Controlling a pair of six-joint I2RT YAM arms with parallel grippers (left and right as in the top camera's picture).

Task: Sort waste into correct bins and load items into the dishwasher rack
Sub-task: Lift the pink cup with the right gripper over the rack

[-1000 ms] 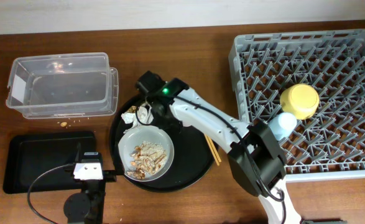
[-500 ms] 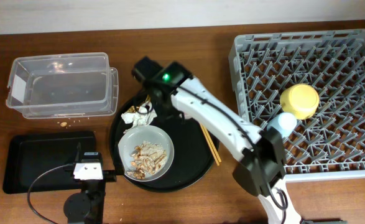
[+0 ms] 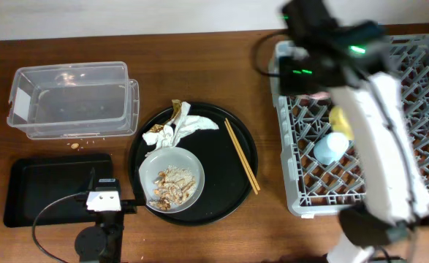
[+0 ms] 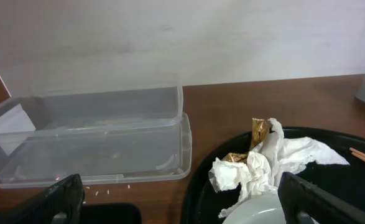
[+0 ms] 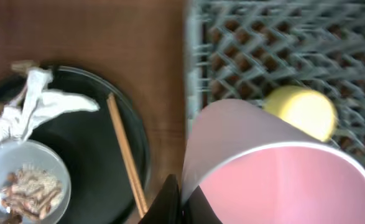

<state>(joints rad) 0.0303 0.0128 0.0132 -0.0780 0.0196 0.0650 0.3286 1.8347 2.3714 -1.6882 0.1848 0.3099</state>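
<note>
the right fingers (image 5: 170, 202) grip the rim of the pink cup (image 5: 263, 168), holding it over the edge of the grey rack (image 5: 281, 50) near the yellow bowl (image 5: 300, 111). the left fingers (image 4: 61, 199) stand wide apart, facing the napkins (image 4: 263, 162) on the round tray (image 4: 337, 180).

Half-cropped pink cup (image 5: 269, 168), lower edge

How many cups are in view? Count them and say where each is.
2. The light-blue cup sits in the dishwasher rack; the pink cup is held by the right gripper over that rack's edge.
</note>
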